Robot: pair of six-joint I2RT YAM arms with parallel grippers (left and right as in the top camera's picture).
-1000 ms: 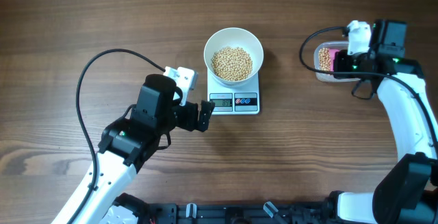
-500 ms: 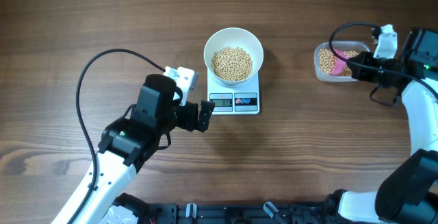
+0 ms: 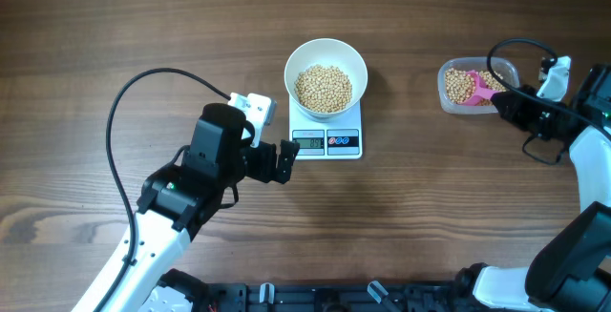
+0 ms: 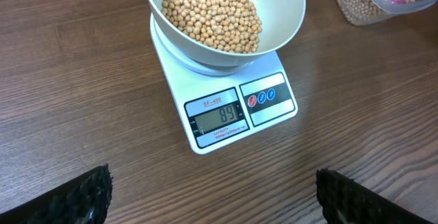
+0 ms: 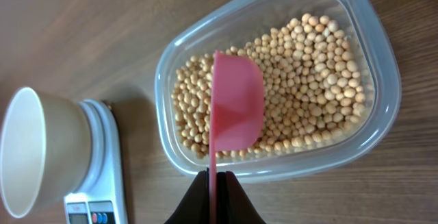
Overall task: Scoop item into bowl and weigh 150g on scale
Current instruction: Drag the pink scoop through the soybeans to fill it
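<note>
Moved rightward since a second ago, the right gripper (image 5: 215, 183) is clamped on the handle of a pink scoop (image 5: 237, 104) held over the beans (image 5: 308, 87) in a clear tub (image 5: 308, 170). More beans sit in the white bowl (image 3: 326, 49) on the scale (image 3: 327, 143), with the left gripper (image 3: 288, 160) spread wide just beside it.

The right gripper (image 3: 506, 104) has pulled its scoop (image 3: 480, 91) rightward across the tub (image 3: 446, 83).

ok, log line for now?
left gripper open, beside scale | right gripper shut on pink scoop over tub | bowl of beans on scale
</note>
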